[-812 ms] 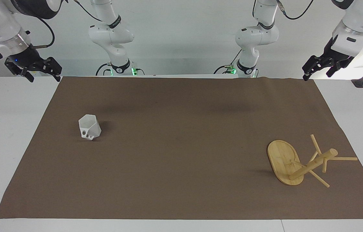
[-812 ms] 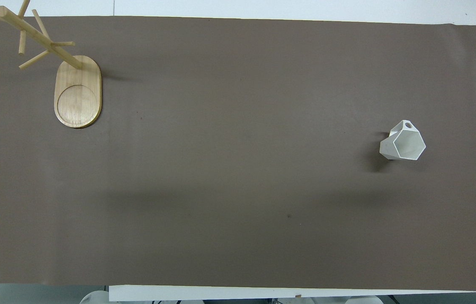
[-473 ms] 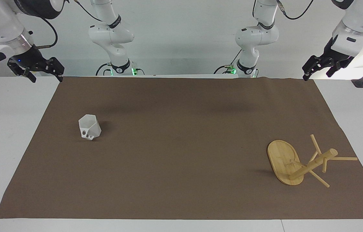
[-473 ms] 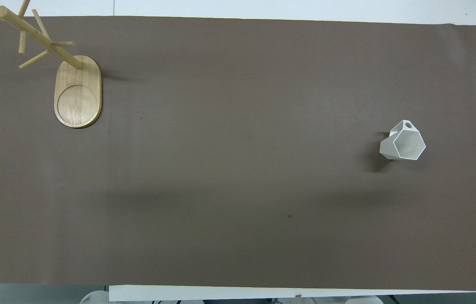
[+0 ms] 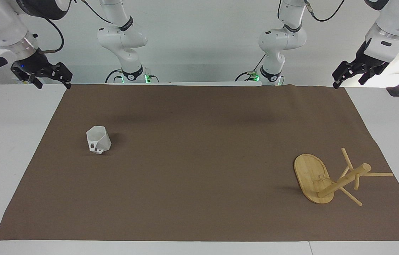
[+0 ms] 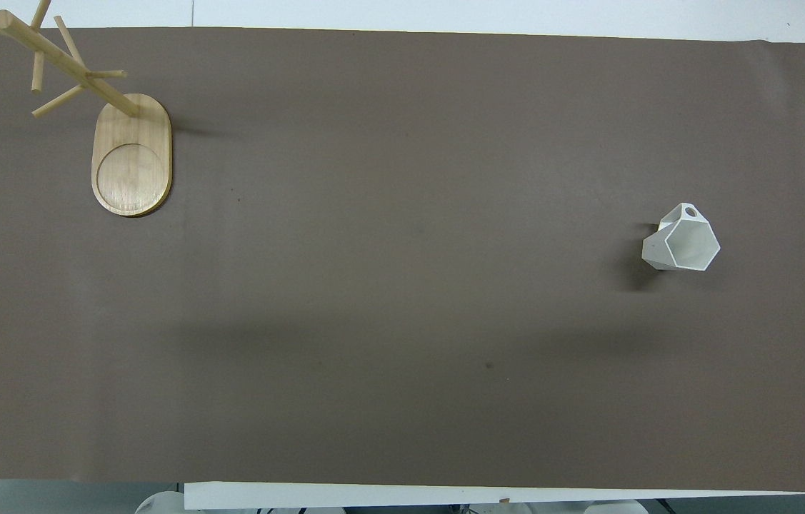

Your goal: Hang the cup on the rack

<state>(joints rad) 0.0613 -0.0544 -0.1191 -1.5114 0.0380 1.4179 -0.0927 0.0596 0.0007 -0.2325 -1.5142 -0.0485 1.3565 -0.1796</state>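
Two grippers, both empty and with fingers spread, hang up at the table's two short ends: my right gripper [image 5: 41,76] near the middle of the mat's short side at its own end, my left gripper [image 5: 353,72] near the middle of the mat's short side at the other end, waiting. The cup [image 5: 98,140] stands upright on the mat toward the right arm's end, its handle turned away from the robots, and well apart from the rack [image 5: 318,182], which stands toward the left arm's end and farther from the robots than the cup. My worries from here: the cup is faceted and tapered, so a pinch on its wall could slip or twist it; coming down off-centre could tip it over. I judge the long carry to the rack the riskiest, since a cup that has turned in the grip would leave its handle misaligned with a thin peg. A hard bump on a peg could shove or topple the rack.
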